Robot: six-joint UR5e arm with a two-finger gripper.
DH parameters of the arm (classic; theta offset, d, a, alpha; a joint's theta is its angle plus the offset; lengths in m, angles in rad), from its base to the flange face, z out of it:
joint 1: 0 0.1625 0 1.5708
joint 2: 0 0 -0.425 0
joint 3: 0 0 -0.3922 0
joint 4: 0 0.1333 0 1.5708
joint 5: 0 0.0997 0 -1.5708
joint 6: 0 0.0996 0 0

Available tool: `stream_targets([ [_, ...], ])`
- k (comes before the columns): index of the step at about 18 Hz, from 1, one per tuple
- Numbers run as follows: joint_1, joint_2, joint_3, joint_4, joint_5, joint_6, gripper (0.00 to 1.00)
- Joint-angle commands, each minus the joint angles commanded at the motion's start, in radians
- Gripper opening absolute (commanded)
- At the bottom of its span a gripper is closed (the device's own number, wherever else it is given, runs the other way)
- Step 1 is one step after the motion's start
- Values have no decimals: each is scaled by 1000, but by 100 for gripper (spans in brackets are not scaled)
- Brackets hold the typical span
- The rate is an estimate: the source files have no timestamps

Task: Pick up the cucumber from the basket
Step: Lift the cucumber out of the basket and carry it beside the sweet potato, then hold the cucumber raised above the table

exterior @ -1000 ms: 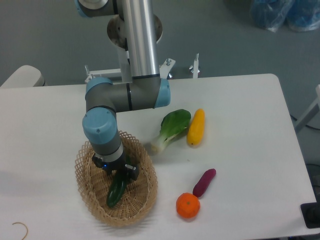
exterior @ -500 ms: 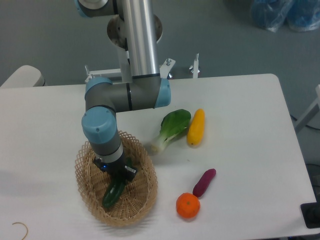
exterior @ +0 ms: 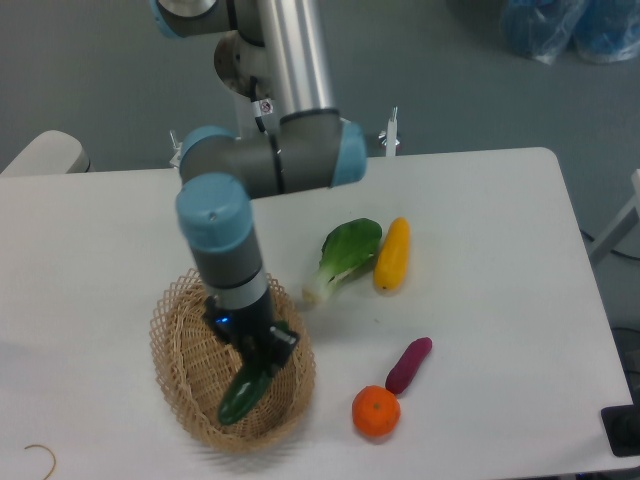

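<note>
Camera view from above the table: nearest the front edge, a thin loop of tan string (exterior: 40, 457) lies on the smooth white tabletop (exterior: 480, 230) at the far left corner. Just behind it sits the oval, shallow, light tan woven wicker basket (exterior: 176, 340) with its lacy looped rim. Over the basket's right half hangs the dark green, glossy, elongated cucumber (exterior: 243, 396), tilted with its lower rounded end pointing front-left. The black two-finger gripper (exterior: 262, 357) is closed on the cucumber's upper end; whether the lower end touches the weave I cannot tell.

To the right of the basket, a round, dimpled orange tangerine (exterior: 375, 411) rests on the table, and a small, smooth purple eggplant-like piece (exterior: 408, 364) lies just beside it, slanting away.

Farther back, a leafy green bok choy with a pale white stem (exterior: 341, 258) lies next to a smooth yellow elongated vegetable (exterior: 392, 254), the two close side by side.

The arm's grey segments with matte light blue joint caps (exterior: 218, 215) rise to a polished silver tube (exterior: 292, 50) at the far edge.
</note>
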Motion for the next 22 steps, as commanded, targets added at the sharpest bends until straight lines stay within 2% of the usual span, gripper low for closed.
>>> stream_targets([
  [2, 52, 22, 25, -52, -29, 72, 33],
  [8, 213, 35, 115, -216, -66, 324, 33],
  [16, 381, 37, 172, -306, -89, 650, 33],
  [22, 411, 28, 175, -310, -86, 683, 33],
])
